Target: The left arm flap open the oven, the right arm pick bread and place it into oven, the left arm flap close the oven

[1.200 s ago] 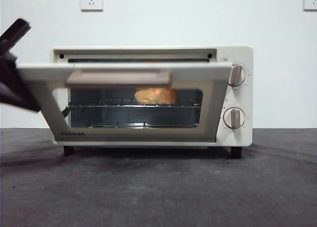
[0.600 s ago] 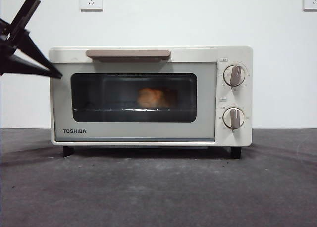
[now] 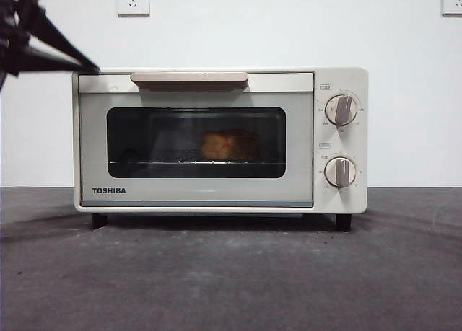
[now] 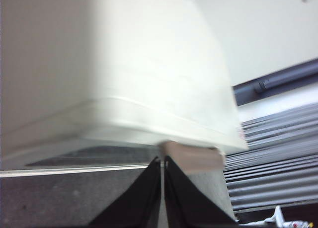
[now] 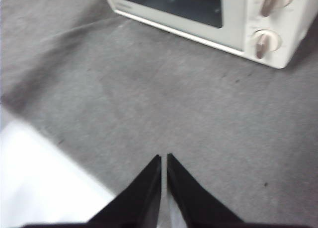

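Only the front view shows the bread (image 3: 229,144), lying on the wire rack (image 3: 195,161) behind the shut door's dark window, right of centre. The oven (image 3: 339,140) reads TOSHIBA at the door's lower left. The left wrist view is blurred, showing the oven's top and beige handle (image 4: 194,157), with the left claw (image 4: 162,161) closed, empty, just above the oven's upper left corner. The right claw (image 5: 164,158) hangs closed over the grey bench (image 5: 149,99), well apart from the oven.
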You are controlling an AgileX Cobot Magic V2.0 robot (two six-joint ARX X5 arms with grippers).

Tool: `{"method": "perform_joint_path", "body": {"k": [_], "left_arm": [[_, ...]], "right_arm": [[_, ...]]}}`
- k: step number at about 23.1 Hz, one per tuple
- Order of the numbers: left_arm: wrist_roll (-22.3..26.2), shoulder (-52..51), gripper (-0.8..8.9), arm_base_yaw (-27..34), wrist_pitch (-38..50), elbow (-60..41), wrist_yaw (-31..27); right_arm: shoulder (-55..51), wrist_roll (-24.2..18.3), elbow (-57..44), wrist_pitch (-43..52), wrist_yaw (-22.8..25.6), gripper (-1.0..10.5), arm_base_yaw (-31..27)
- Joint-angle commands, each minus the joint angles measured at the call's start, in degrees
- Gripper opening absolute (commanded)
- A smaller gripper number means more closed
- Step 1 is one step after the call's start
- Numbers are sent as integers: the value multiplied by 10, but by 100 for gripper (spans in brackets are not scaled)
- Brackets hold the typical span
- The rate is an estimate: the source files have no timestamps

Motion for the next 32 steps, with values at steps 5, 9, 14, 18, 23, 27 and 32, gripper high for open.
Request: {"method": "perform_joint_path", "body": {"k": [5,9,14,18,23,27,32], "left_arm": [[161,-116,16,-2,-115,10,-12],[232,-169,18,-2,-213,10,-33],[248,-195,22,-1,-249,10,-33],[248,-201,22,-2,-249,10,-33],[248,-219,22,-13,-253,10,-39],[257,-256,21,-24,-248,4,-40],[359,-351,22,-23,-117,-111,-43]], "right_arm": [[3,-7,10,7,30,15,5],[3,-7,10,15,60,15,5],[2,-7,10,21,63,15,5],[2,-7,10,22,63,15,5],[2,-7,10,22,63,15,5],[2,-7,10,22,62,15,5],[2,-7,10,22,63,15,5]]}}
